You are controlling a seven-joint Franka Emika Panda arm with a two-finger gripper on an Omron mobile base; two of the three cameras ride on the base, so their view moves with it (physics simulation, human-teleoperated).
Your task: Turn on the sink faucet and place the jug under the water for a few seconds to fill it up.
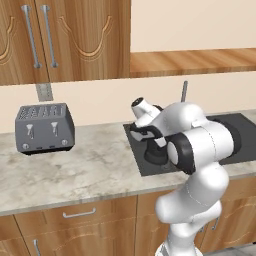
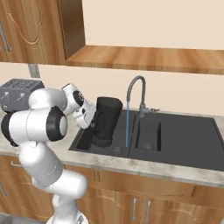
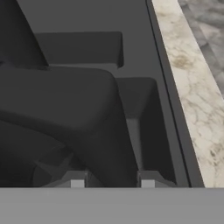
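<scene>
Gripper (image 2: 93,121) is clenched on the jug (image 2: 106,120) by its handle, holding it upright in the sink (image 2: 183,144), left of the water (image 2: 127,127) falling from the faucet (image 2: 136,94). Beyond, a toaster (image 1: 44,128) sits well apart on the counter (image 1: 75,175).

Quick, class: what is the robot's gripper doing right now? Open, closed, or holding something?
Gripper: closed on the handle of the black jug, which stands in the sink beside the running water.
</scene>
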